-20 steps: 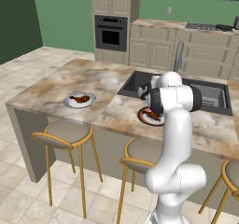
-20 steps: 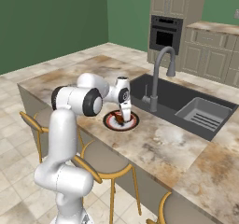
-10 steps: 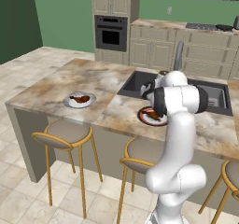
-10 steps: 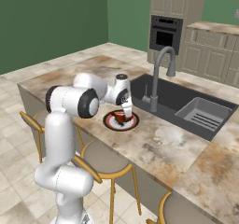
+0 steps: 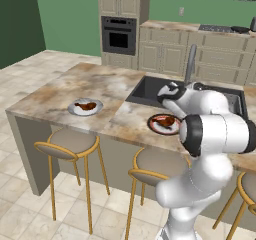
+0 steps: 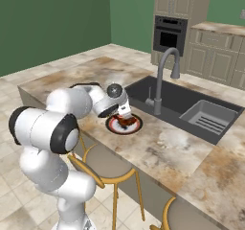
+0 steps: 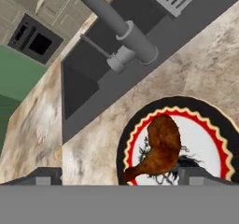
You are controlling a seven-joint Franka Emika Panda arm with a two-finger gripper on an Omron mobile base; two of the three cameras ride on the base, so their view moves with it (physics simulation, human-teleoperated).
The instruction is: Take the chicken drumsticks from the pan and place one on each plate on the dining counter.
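The claw (image 6: 125, 115) hangs released just above the red-rimmed plate (image 7: 219, 139), whose drumstick (image 7: 158, 148) lies below it, thick end to the right; the other drumstick (image 5: 88, 105) sits on the grey-white plate (image 5: 75, 109), far left along the bench (image 5: 100, 89).

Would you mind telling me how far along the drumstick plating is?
Done: one drumstick lies on the grey-white plate, the other drumstick on the red-rimmed plate. In hand: nothing; the claw stands open above that plate. Left: seemingly only withdrawing.
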